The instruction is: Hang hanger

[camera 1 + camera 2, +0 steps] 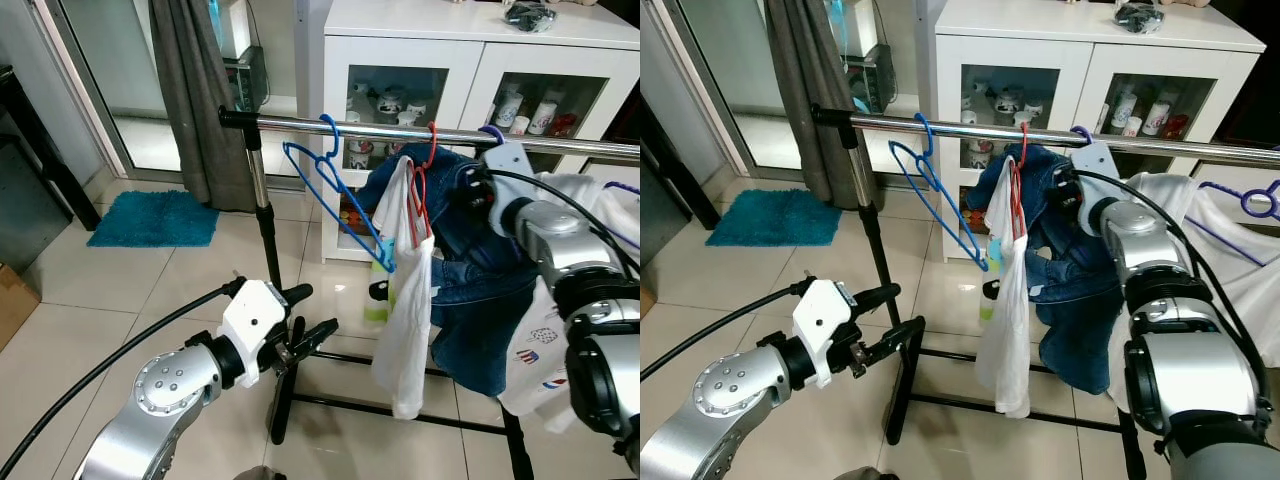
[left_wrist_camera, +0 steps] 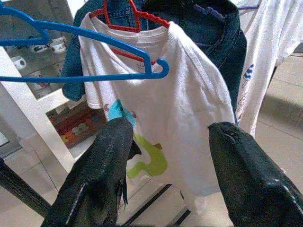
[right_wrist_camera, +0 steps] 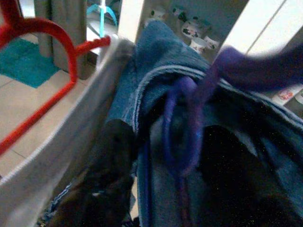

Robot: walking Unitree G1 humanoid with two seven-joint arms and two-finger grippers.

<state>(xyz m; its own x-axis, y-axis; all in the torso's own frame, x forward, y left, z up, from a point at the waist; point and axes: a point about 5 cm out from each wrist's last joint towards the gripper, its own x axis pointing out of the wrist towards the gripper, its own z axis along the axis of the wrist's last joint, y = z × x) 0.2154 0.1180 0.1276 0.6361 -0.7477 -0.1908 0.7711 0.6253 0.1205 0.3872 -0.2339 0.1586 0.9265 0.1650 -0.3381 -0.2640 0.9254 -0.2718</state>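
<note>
A steel rail (image 1: pixel 420 132) carries a denim jacket (image 1: pixel 470 300) and a white T-shirt (image 1: pixel 405 300) on a red hanger (image 1: pixel 418 190). Beside them hangs a bare, thin blue hanger (image 1: pixel 335 195), hooked over the rail and tilted. The left gripper (image 1: pixel 312 340) sits low with fingers apart, holding nothing; the right gripper (image 3: pixel 156 156) is at the jacket's purple hanger (image 3: pixel 189 118), its grip impossible to tell.

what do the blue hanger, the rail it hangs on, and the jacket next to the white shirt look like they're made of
Blue hanger: probably plastic, given its uniform saturated colour and thin moulded shape. Rail: polished metal, likely chrome or steel, with bright reflections. Jacket: denim, dark blue with a visible stitched seam. White shirt: soft knit, likely cotton.
</note>
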